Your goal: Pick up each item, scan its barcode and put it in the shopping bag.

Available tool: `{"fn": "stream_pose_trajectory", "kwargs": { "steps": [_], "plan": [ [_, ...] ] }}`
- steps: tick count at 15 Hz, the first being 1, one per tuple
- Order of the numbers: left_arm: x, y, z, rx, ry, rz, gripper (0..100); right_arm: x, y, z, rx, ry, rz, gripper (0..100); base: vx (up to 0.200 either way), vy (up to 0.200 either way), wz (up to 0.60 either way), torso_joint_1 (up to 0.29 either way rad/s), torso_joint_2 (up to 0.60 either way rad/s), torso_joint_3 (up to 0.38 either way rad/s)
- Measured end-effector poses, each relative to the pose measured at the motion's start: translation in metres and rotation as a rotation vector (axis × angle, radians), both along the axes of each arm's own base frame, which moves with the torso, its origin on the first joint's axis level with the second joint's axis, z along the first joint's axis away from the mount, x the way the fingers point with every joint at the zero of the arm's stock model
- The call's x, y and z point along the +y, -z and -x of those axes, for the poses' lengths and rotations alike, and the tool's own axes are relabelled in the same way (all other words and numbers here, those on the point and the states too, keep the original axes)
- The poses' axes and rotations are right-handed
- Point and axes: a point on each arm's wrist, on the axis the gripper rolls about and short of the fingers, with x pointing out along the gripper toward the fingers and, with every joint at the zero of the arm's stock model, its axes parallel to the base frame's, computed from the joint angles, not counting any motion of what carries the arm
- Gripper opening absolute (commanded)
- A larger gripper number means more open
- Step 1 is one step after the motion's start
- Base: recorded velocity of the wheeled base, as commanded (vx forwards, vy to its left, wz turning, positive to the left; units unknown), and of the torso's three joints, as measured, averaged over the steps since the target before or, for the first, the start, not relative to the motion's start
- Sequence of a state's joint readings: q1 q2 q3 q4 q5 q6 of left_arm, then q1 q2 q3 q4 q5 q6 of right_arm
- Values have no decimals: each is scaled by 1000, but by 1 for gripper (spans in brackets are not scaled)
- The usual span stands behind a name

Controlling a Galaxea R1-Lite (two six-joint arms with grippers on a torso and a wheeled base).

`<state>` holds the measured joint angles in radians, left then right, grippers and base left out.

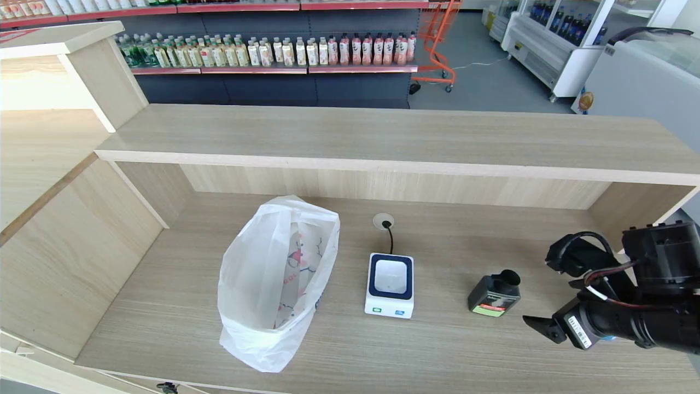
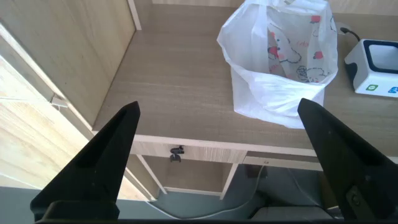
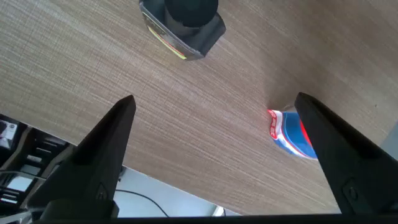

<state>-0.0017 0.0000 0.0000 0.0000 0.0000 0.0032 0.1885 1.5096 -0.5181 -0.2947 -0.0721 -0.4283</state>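
Now shopping bag has printed wall; left pincer & right pincer spread, empty.

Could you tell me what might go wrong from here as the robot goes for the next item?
The dark bottle stands upright; the open right gripper, low beside it, might tip it on approach. The shopping bag is limp with a sagging mouth, so an item may catch its rim. A blue-and-red item near the gripper could get bumped.
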Motion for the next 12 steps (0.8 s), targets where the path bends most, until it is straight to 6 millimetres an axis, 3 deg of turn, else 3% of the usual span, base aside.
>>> {"fn": "stream_pose_trajectory", "kwargs": {
  "steps": [5,12],
  "plan": [
    [0,0,0,0,0,0,100,0,29,-30,30,-65,-24,100,0,0,0,0,0,0],
    [0,0,0,0,0,0,100,10,51,-65,5,-202,-47,100,0,0,0,0,0,0]
  ]
}}
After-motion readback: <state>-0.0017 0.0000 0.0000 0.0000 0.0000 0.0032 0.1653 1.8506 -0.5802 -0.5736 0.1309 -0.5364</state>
